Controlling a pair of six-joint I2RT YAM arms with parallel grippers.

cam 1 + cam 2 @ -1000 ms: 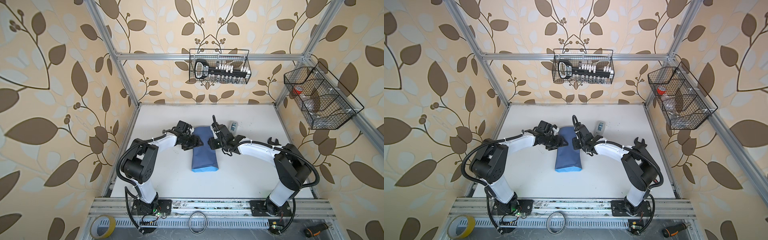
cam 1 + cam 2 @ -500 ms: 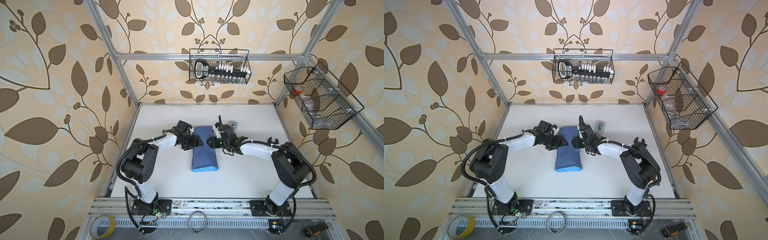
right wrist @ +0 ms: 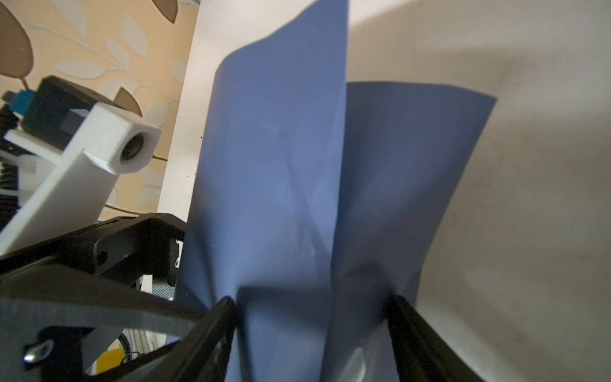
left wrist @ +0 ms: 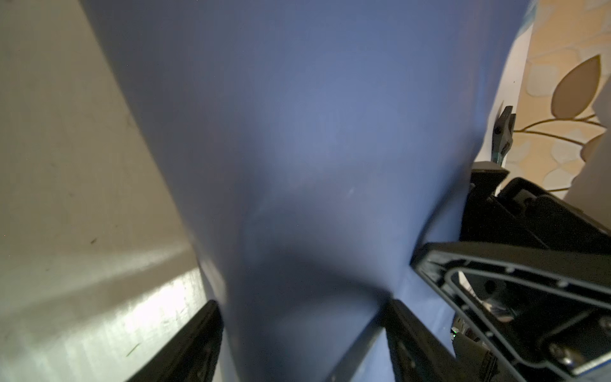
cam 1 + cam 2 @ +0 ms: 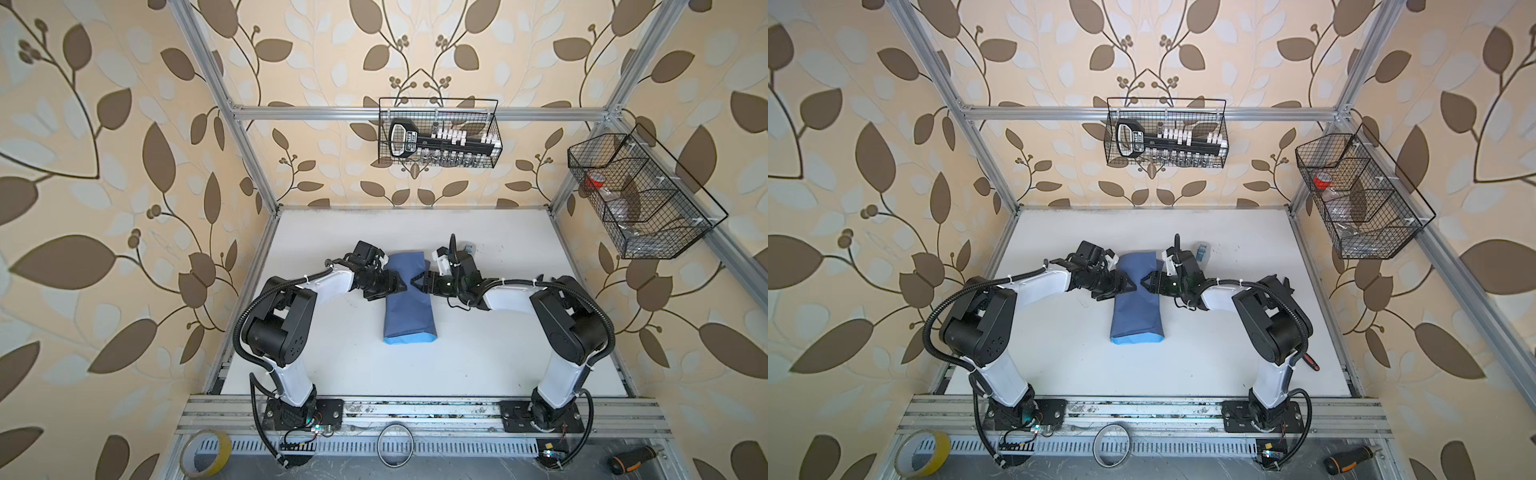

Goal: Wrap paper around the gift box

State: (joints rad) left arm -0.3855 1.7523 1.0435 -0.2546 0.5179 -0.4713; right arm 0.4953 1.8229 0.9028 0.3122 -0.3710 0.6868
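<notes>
The paper (image 5: 409,307) lies folded over into a long slate-blue bundle in mid-table, with a light blue strip at its near end; both top views show it (image 5: 1138,311). The gift box is hidden under it. My left gripper (image 5: 398,285) reaches onto the bundle's far half from the left. My right gripper (image 5: 417,282) faces it from the right, tips close together. In the left wrist view the left gripper (image 4: 304,304) stands open with paper (image 4: 314,132) between its fingers. The right gripper (image 3: 312,299) is likewise open astride two overlapping paper (image 3: 281,148) flaps.
A small grey tape dispenser (image 5: 468,248) sits just behind the right wrist. Wire baskets hang on the back wall (image 5: 440,133) and the right wall (image 5: 640,199). A yellow tape roll (image 5: 205,453), a ring (image 5: 395,444) and a screwdriver (image 5: 631,457) lie beyond the front rail.
My right gripper has its wrist further to the right, and its tips still point at the left gripper. The left arm and the paper bundle have hardly moved.
</notes>
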